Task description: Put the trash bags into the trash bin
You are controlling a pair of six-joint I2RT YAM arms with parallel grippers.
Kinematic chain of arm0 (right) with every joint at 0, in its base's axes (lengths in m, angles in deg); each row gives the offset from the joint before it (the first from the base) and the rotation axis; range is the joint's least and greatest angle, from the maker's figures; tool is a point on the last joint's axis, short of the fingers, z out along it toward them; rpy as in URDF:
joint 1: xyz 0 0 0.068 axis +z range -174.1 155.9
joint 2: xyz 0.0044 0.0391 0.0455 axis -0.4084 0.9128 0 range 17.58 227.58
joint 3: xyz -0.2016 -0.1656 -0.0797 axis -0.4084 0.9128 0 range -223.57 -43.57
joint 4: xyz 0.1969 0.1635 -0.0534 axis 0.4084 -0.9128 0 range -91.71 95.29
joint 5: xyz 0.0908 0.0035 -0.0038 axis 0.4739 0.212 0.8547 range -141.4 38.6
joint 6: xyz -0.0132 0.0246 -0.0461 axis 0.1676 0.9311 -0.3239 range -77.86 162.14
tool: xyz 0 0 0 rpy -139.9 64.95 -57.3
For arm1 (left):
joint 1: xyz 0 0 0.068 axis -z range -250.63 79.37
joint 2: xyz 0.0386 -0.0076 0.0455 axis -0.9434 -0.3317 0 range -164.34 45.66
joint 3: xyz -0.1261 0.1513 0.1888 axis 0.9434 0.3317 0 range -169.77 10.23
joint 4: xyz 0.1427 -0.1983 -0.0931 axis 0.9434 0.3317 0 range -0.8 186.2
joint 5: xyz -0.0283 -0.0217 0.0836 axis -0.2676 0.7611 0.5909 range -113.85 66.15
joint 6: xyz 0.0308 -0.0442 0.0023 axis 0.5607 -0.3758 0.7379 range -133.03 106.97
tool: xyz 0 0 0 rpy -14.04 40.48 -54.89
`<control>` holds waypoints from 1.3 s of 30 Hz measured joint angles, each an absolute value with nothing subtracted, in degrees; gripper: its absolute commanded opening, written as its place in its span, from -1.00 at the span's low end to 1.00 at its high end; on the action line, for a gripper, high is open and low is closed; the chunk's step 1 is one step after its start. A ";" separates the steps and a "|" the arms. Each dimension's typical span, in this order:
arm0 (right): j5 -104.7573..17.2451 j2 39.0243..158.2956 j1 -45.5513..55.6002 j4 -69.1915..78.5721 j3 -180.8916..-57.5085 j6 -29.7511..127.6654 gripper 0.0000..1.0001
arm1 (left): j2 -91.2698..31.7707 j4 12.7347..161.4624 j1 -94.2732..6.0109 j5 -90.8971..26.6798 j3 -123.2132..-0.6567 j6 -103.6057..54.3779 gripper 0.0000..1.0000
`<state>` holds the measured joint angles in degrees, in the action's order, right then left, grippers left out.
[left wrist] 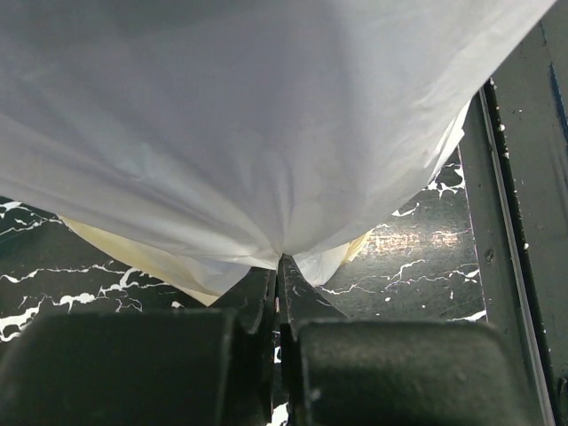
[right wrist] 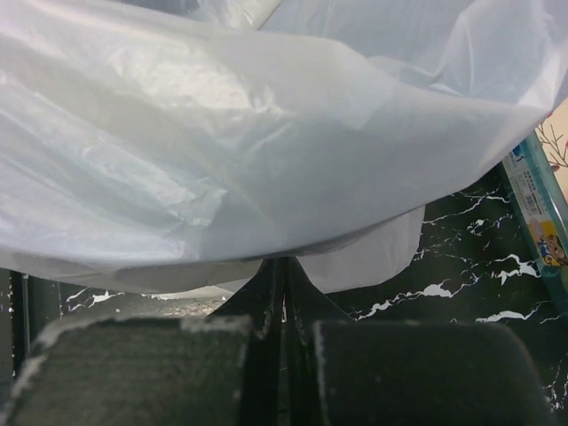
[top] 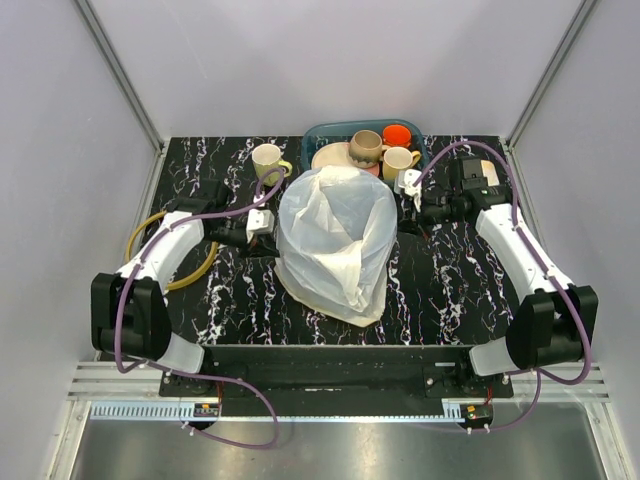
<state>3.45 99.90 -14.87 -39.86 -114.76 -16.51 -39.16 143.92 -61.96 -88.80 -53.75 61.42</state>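
Between the two pincers, the large trash bag rises in a draped mound on the marbled table. The left gripper and the right gripper each pinch its film at their fingertips, jaws closed.

From overhead the light is bright and even, falling from above. The trash bag glows almost washed out against my dark desk, and the shadows around it are soft and faint. My wrist views are dimmer. There the film is a smooth grey sheet with a mild sheen, and my left claw and right claw are dark, blurred, out-of-focus masses. A small glare patch shines on the desk in the left view.
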 measured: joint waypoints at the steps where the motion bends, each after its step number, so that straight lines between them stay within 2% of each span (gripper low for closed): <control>1: 3.45 99.90 -14.87 -39.53 -114.46 -16.55 -1.00 | -38.88 143.13 -61.96 -88.66 -53.12 61.16 -1.00; 15: 1.88 99.84 -14.87 -37.67 -107.27 -19.42 -1.00 | -38.79 138.46 -62.23 -84.64 -47.22 61.64 -0.99; 16: 1.68 99.84 -14.87 -37.67 -107.27 -19.70 -1.00 | -38.72 138.50 -62.38 -84.36 -46.87 62.01 -0.72; 17: 1.62 99.84 -14.87 -37.74 -107.27 -19.99 -0.87 | -38.68 139.05 -62.71 -83.94 -46.58 62.58 0.04; 18: 1.55 99.82 -14.89 -37.83 -107.27 -20.05 -0.33 | -38.55 139.70 -63.21 -83.86 -46.56 63.32 0.14; 19: 1.46 99.82 -14.89 -37.91 -107.29 -20.01 0.10 | -38.35 140.62 -63.87 -83.92 -46.65 64.15 0.21; 21: 0.70 99.44 -15.33 -38.64 -107.33 -19.77 0.69 | -37.65 143.70 -65.88 -84.51 -47.54 64.92 0.35; 23: 0.46 98.33 -16.14 -39.64 -107.68 -19.66 0.82 | -36.69 147.64 -67.80 -85.19 -49.58 66.80 0.50; 27: 0.83 94.94 -18.47 -41.24 -109.72 -19.83 0.90 | -32.17 150.92 -68.98 -86.92 -52.77 68.15 0.76; 29: 2.38 93.72 -18.91 -42.64 -111.77 -21.38 0.91 | -29.91 151.24 -68.76 -88.21 -53.40 68.13 0.79; 30: 3.52 93.50 -18.80 -43.25 -112.89 -22.08 0.91 | -29.39 151.31 -68.63 -88.75 -53.71 68.09 0.91; 34: 6.73 95.05 -16.99 -45.70 -117.85 -23.68 0.95 | -30.18 150.70 -67.95 -90.35 -55.87 66.21 0.94; 37: 8.35 98.29 -15.41 -46.77 -121.37 -24.49 0.88 | -32.01 149.82 -66.90 -90.94 -57.21 64.72 0.93; 39: 8.94 100.06 -14.85 -47.16 -122.28 -24.62 0.64 | -33.06 148.14 -65.90 -91.02 -57.58 63.08 0.92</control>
<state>8.94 100.06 -14.85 -47.16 -122.28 -24.62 -33.06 148.14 -65.90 -91.02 -57.58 63.08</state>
